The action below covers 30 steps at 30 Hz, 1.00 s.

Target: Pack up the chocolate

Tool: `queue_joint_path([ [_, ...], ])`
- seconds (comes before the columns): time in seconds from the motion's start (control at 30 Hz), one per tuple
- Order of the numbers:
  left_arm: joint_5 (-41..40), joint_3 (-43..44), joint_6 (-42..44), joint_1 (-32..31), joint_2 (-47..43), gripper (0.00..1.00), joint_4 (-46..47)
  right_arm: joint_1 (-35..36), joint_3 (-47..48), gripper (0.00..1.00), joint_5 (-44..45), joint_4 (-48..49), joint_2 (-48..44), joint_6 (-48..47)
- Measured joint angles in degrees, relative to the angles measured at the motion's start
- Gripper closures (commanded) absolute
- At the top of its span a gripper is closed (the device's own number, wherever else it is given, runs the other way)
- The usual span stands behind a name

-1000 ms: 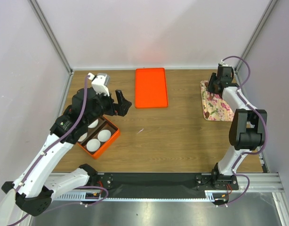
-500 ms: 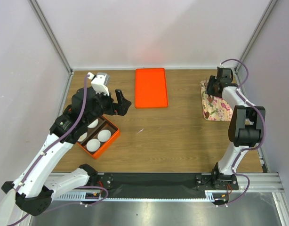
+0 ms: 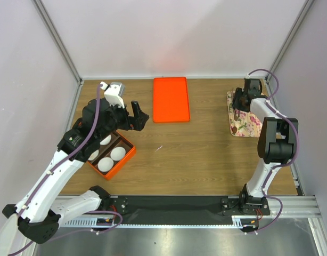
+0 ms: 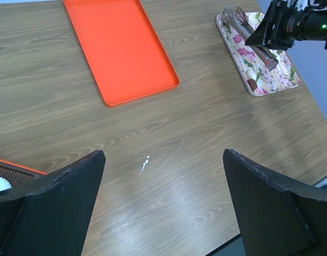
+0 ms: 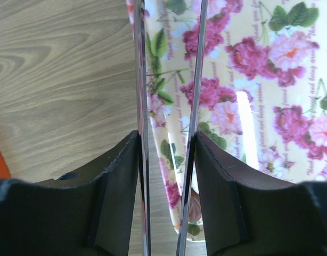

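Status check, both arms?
Left gripper open, empty. Right gripper shut on tongs over plate. Chocolate on plate. No obstruction seen.

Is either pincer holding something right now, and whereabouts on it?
The right pincer holds metal tongs, pressing the outer sides of both arms partway along, above the floral plate. The left pincer is open, holding nothing.

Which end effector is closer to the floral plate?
Right. The right end effector, gripping tongs, is over the floral plate; the left end effector is far off, by the orange box.
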Motion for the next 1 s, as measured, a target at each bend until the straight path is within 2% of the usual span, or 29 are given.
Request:
queue_joint_path([
  [0.43, 0.0, 0.0, 0.0, 0.0, 0.0, 0.00, 0.0, 0.0, 0.0, 0.53, -2.1, 0.6, 0.0, 1.3],
  [1.0, -0.7, 0.5, 0.0, 0.0, 0.0, 0.00, -0.5, 0.0, 0.2, 0.64, -1.3, 0.3, 0.0, 1.0],
])
